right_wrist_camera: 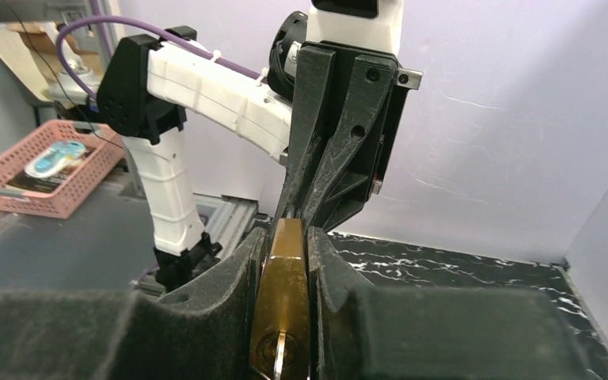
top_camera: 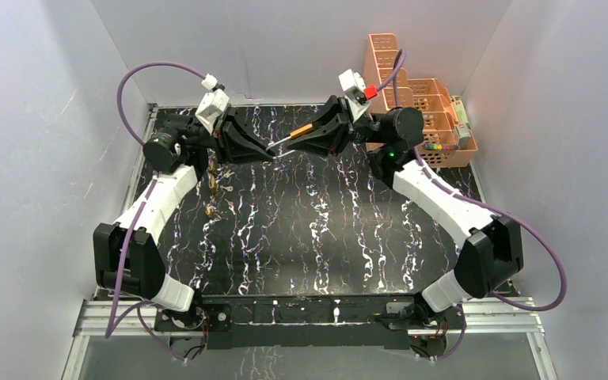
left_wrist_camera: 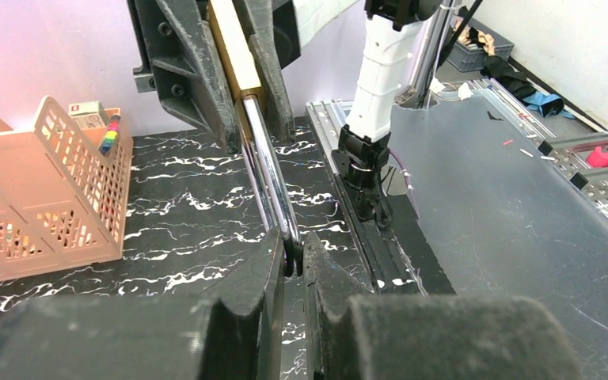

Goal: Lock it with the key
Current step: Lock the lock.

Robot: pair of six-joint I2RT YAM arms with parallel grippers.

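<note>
A brass padlock (top_camera: 302,129) with a long chrome shackle (top_camera: 279,143) hangs in the air between my two grippers, over the back of the black marbled table. My right gripper (top_camera: 294,141) is shut on the brass body (right_wrist_camera: 285,301). The keyhole face points at the right wrist camera and a thin silver strip (right_wrist_camera: 279,352) shows in the keyhole. I cannot tell whether that strip is a key. My left gripper (left_wrist_camera: 293,255) is shut on the bent end of the shackle (left_wrist_camera: 273,174). Small brass-coloured pieces (top_camera: 213,180), perhaps keys, lie on the table at the left.
Pink slotted baskets (top_camera: 419,95) stand at the back right corner and also show in the left wrist view (left_wrist_camera: 39,198). White walls close the table on three sides. Another small piece (top_camera: 209,211) lies near the left arm.
</note>
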